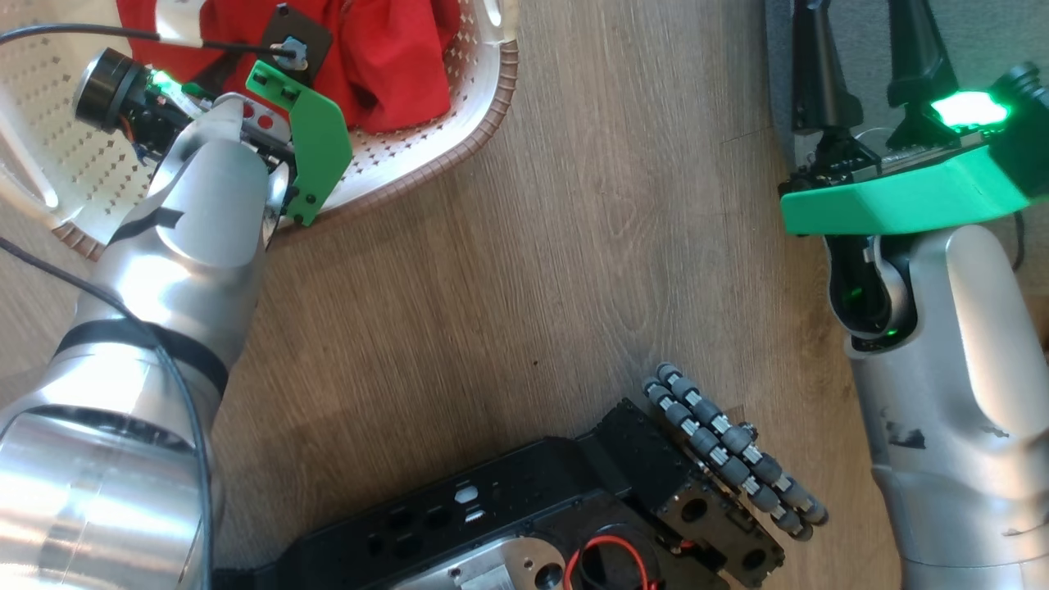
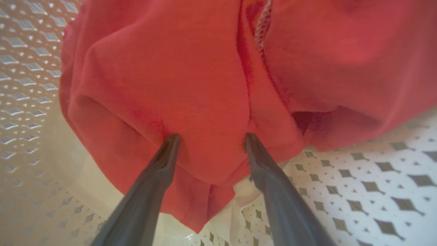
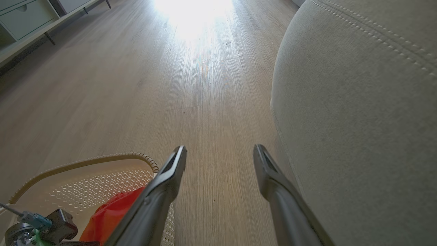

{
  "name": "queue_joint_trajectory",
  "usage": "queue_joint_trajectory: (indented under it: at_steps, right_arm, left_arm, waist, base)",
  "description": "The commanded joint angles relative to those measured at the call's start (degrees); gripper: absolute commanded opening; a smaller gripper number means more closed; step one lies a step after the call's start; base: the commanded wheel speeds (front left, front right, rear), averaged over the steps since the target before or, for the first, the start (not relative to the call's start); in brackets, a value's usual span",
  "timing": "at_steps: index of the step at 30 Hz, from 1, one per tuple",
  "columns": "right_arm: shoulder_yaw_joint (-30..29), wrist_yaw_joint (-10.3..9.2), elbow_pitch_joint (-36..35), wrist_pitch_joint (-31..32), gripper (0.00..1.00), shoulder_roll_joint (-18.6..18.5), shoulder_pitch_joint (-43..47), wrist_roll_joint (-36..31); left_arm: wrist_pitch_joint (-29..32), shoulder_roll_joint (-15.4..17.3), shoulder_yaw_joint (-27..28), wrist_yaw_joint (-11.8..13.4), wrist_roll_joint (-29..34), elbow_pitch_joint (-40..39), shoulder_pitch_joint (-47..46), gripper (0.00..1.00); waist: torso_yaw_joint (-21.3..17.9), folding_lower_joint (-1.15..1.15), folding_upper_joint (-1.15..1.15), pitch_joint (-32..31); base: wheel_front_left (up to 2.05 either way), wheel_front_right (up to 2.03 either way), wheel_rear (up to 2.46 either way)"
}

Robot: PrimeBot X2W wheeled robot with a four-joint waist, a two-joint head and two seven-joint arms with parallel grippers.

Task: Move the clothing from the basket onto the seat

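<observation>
Red clothing (image 2: 205,85) bunched w/ creases in basket (image 2: 375,177).

Head camera looks down; all views share basket (image 1: 410,152).

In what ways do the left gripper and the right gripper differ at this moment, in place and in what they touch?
The left gripper reaches into the basket; the right gripper is outside it, over the wooden floor beside the seat. The left gripper's tips meet the clothing and seem to dent it; the right gripper appears to touch nothing. Both have their jaws open, with nothing held.
</observation>
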Motion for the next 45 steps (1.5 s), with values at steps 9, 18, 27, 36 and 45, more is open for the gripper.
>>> queue_joint_trajectory:
  at_steps: [9,18,27,36,45]
  right_arm:
    - [-0.72,-0.01,-2.19,-0.36,1.0,0.51,4.45,-1.43]
    - [-1.02,-0.01,-1.97,-0.36,1.0,0.51,3.96,-1.82]
    - [-1.32,-0.01,-1.4,-0.36,1.0,0.51,1.28,-2.25]
    - [0.14,-0.01,0.6,-0.36,1.0,0.51,-2.75,-2.59]
    - [-0.28,-0.01,3.79,-0.36,1.0,-0.26,-1.65,-5.24]
  left_arm:
    - [1.35,0.83,-1.4,1.71,0.52,-0.48,2.15,1.0]
    - [0.36,0.19,-1.23,2.3,-1.42,-0.47,1.97,0.0]
    - [-6.12,-0.32,0.08,2.11,-4.67,-0.75,1.3,0.0]
    - [-11.51,-0.11,1.89,1.84,-8.02,-0.7,2.28,0.0]
    - [-13.54,-0.59,2.96,-0.01,-11.7,-3.83,6.6,0.0]
  waist:
    - [0.69,0.0,0.0,0.17]
    - [1.08,0.0,0.0,-0.45]
    - [1.17,0.0,0.0,-2.02]
    - [1.54,0.0,0.0,-7.01]
    - [6.28,0.0,0.0,-16.22]
  base:
    - [0.0,0.0,0.0]
    - [0.0,0.0,0.0]
    - [0.0,0.0,0.0]
    - [0.0,0.0,0.0]
    - [0.0,0.0,0.0]
